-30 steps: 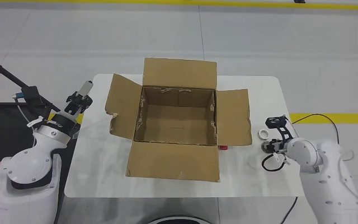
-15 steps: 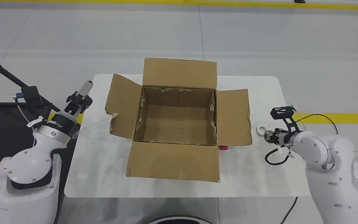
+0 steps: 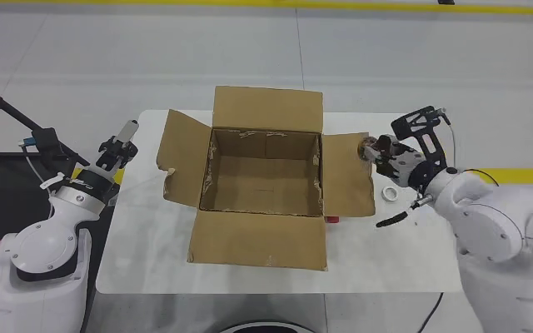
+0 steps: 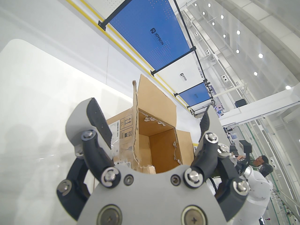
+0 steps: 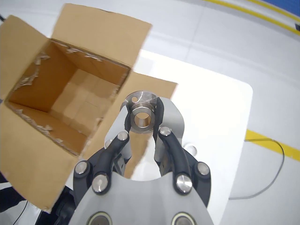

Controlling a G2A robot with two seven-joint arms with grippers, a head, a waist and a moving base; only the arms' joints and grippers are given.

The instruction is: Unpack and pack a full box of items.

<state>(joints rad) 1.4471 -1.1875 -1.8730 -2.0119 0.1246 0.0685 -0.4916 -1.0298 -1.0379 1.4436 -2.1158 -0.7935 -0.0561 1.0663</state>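
Note:
An open cardboard box (image 3: 265,179) stands mid-table with its four flaps spread; its floor is bare cardboard. My right gripper (image 3: 372,152) hangs over the outer edge of the box's right flap (image 3: 347,173). In the right wrist view it (image 5: 143,115) is shut on a metal flanged bushing (image 5: 142,119), with the box opening (image 5: 70,87) just beyond. My left gripper (image 3: 119,152) is held off the table's left edge, open and holding nothing. In its own wrist view the left gripper (image 4: 151,111) faces the box (image 4: 161,139).
A small white ring (image 3: 390,196) lies on the white table (image 3: 375,250) to the right of the box. A small red thing (image 3: 331,220) peeks out under the right flap's near corner. A black cable (image 3: 479,173) trails off the table's right side.
My right gripper rose from the table near the white ring and swung back and inward to the right flap, now showing the metal bushing in its fingers. The left arm stayed still.

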